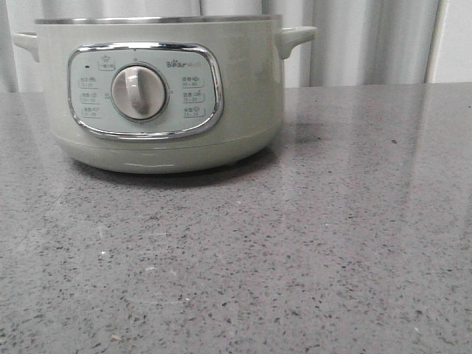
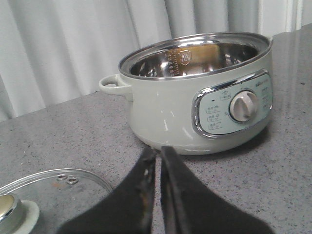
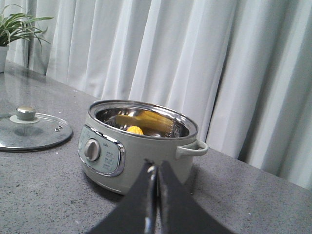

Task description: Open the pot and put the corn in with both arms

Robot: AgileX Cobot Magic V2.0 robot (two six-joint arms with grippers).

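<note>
With the corn already inside the open pot, our left gripper and right gripper both sit closed and empty, well back from it.

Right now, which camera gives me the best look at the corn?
The right wrist view: the corn shows yellow inside the open pot. The left wrist view sees into the pot but shows no corn; the front view shows only the pot's outer wall.

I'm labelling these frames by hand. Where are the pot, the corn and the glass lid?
pot (image 1: 243,110): front view, bare side wall right of the panel.
corn (image 3: 135,130): right wrist view, yellow tip inside the pot.
glass lid (image 3: 41,134): right wrist view, clear glass beside its knob.
</note>
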